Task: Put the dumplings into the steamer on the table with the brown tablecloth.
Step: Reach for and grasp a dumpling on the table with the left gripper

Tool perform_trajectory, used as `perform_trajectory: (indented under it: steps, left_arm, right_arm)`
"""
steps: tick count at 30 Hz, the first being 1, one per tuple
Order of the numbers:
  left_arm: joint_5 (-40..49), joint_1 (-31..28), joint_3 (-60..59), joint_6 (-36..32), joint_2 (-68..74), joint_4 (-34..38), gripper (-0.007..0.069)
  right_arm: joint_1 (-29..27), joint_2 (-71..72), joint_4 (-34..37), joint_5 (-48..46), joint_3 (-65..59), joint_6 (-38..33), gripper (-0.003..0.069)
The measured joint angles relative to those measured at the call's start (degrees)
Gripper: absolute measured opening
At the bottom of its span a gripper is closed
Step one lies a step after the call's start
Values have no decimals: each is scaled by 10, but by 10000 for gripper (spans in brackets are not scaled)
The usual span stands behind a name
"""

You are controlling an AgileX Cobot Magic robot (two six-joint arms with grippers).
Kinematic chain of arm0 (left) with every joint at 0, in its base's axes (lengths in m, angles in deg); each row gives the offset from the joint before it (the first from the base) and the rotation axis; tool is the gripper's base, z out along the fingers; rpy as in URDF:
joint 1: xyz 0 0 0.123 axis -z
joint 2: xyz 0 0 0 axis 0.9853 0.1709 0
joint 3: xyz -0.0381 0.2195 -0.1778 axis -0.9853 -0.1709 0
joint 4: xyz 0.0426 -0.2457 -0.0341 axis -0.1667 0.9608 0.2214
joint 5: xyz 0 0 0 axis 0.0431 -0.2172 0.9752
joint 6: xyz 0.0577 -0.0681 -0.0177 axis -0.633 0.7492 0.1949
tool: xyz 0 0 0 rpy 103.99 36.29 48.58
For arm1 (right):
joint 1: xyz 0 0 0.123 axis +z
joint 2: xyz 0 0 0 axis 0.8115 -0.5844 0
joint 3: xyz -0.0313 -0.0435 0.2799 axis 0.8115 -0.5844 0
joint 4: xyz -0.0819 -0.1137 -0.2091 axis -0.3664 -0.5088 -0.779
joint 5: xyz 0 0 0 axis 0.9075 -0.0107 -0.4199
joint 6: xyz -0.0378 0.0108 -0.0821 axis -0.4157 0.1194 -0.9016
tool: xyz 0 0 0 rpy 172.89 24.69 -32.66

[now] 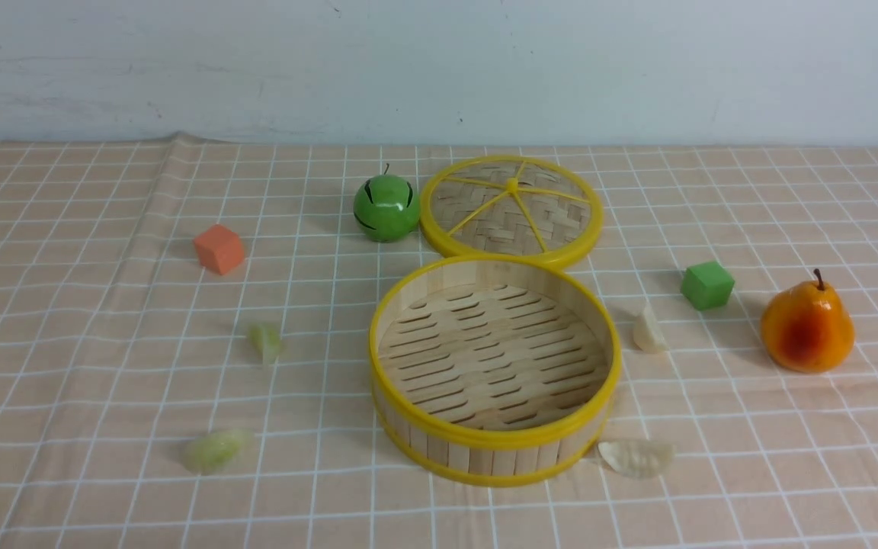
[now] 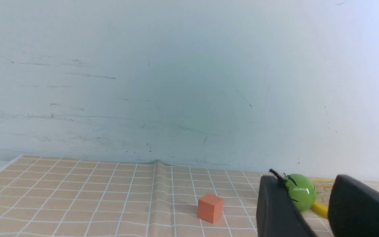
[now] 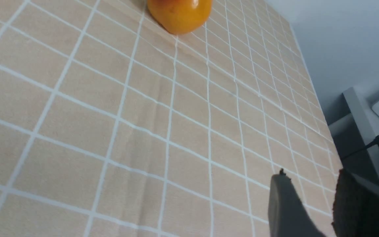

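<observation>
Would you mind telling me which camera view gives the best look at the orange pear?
The front view is best. There the pear shows whole and sharp, stem included, with nothing in front of it. The right wrist view catches only part of its rounded body, cut off by the picture's edge. The left wrist view does not show it at all.

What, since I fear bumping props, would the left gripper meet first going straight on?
Probably the back wall, passing above the green apple toy, which its wrist view frames between the open jaws of the left gripper. The yellow lid lies just beside it. Depth is unclear.
</observation>
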Motion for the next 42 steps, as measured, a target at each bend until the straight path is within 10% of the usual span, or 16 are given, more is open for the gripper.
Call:
perform_trajectory:
  steps: [20,42]
  left_arm:
    - [-1,0,0,165,0,0,238]
    - [-88,0,0,277,0,2,238]
  right_arm:
    - [0,0,-88,20,-6,11,239]
    - [0,0,-260,718,-7,120,239]
